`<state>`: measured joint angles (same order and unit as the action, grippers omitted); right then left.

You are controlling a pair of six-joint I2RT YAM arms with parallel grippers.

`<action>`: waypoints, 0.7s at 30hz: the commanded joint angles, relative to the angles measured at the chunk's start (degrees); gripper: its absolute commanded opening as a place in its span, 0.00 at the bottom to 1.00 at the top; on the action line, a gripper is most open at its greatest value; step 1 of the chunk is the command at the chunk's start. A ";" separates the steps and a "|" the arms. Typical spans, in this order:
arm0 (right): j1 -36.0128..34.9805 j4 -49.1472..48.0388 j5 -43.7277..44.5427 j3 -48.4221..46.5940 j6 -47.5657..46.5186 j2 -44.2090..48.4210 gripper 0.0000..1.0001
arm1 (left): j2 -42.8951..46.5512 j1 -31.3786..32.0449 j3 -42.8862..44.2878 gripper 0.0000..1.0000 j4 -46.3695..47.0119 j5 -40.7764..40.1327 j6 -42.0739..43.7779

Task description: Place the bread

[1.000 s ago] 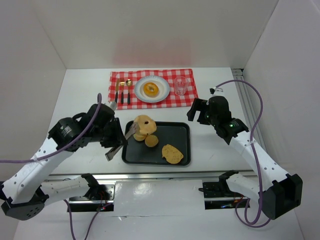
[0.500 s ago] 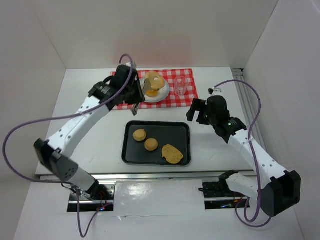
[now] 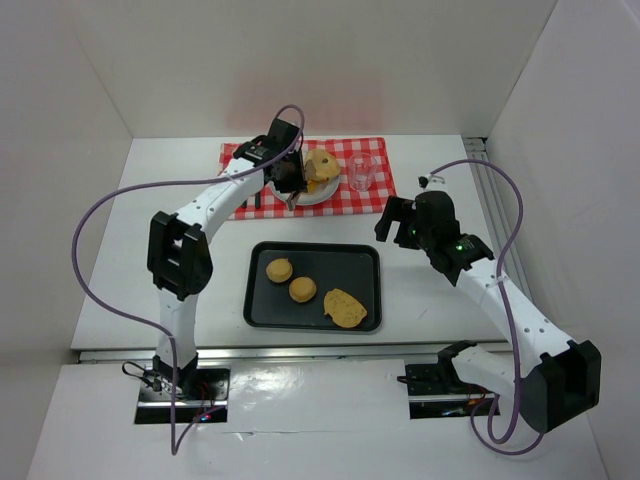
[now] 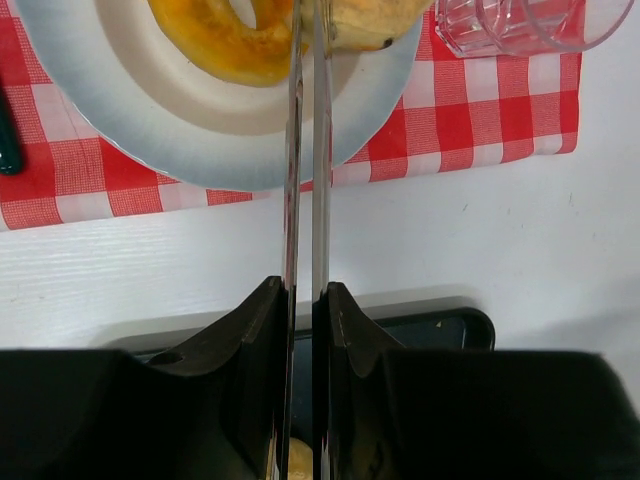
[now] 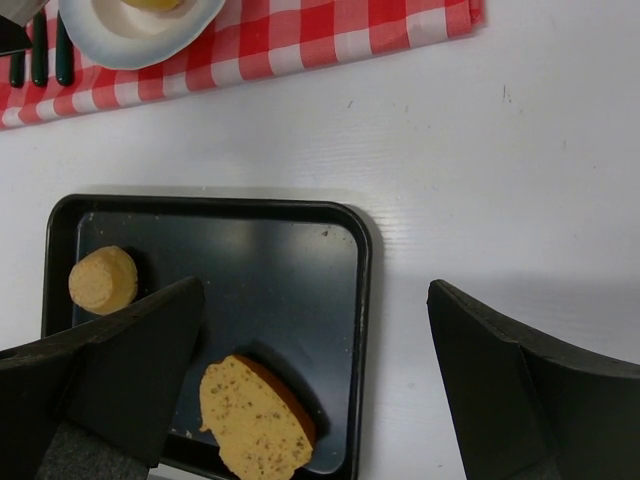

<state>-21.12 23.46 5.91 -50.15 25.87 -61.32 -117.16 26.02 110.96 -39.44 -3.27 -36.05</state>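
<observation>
Gripping the bread (image 4: 370, 20) between nearly closed fingers, the left end effector (image 4: 305, 40) hangs over the plate (image 4: 200, 140), beside a ring-shaped roll (image 4: 235, 45). Releasing off-centre could tip the slice against the glass (image 4: 520, 25). The right end effector (image 5: 315, 340) is spread wide, holding nothing.

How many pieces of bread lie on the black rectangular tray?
3: a small round roll at the left, a second round roll near the middle, and a flat slice toward the near right. None seems hidden.
</observation>
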 commanded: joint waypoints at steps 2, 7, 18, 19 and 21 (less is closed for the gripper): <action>0.38 -0.35 1.47 -1.97 -0.20 0.24 1.00 | 1.32 -0.10 0.67 0.17 2.26 2.13 0.19; 0.38 -0.35 1.47 -2.50 -0.20 -0.29 1.00 | 3.52 -0.09 -0.39 0.50 1.74 0.81 0.72; 0.38 -0.35 0.94 -1.97 -0.20 0.23 1.00 | 11.42 -0.09 -3.47 0.52 -0.02 -2.70 0.72; 0.38 -0.35 0.94 -1.97 -0.20 0.24 1.00 | 12.13 0.43 -3.99 0.52 -0.02 -2.71 0.72; 0.38 -0.35 0.94 -1.97 -0.20 0.24 1.00 | 14.41 0.43 -4.61 0.53 -0.02 -2.71 0.19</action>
<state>-21.10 23.57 6.66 -50.26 25.89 -61.36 -108.22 26.02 106.74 -40.42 -4.80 -36.10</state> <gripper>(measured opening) 0.999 0.529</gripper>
